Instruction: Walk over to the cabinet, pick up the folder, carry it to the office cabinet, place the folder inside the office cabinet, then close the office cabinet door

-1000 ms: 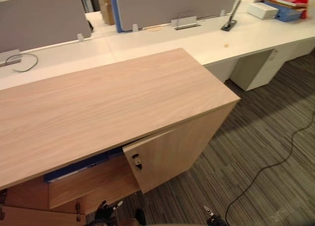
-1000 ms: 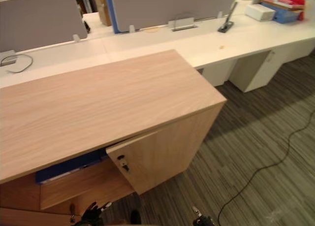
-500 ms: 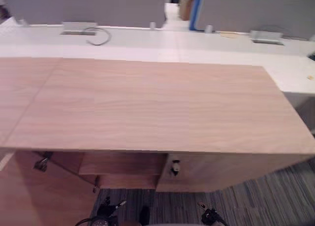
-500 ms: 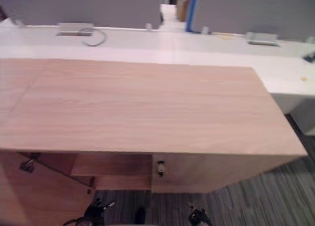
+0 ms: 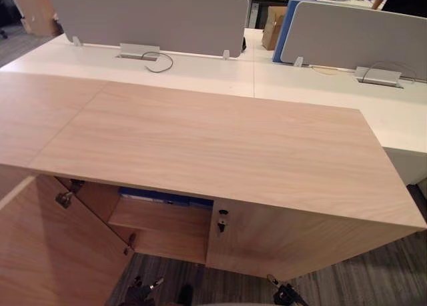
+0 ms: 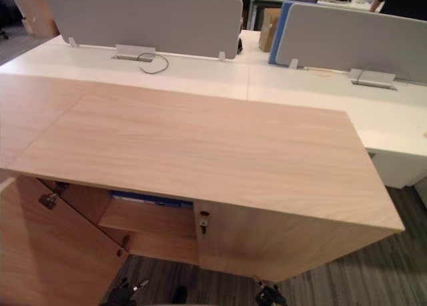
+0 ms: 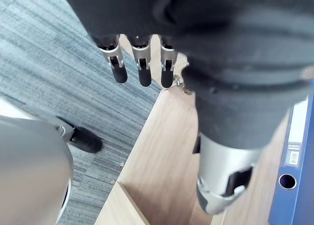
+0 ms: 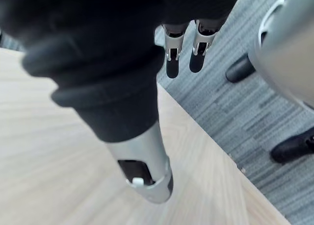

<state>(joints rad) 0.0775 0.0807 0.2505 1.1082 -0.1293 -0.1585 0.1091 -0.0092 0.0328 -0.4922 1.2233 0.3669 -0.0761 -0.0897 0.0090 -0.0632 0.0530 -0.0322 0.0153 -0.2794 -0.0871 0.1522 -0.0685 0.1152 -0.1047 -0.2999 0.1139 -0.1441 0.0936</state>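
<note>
Cabinet (image 5: 220, 146) with its left door (image 5: 53, 253) open; a blue folder (image 5: 167, 199) lies flat on the shelf inside. Left hand (image 7: 143, 68) and right hand (image 8: 172, 58) hang low, fingers straight, holding nothing.

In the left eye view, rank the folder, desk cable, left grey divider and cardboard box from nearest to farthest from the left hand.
From the left hand, low before the cabinet:
1. Folder, inside the cabinet, just ahead.
2. Cable, on the white desk behind.
3. Left divider, upright just behind the cable.
4. Box, beyond the divider, farther right.
</note>
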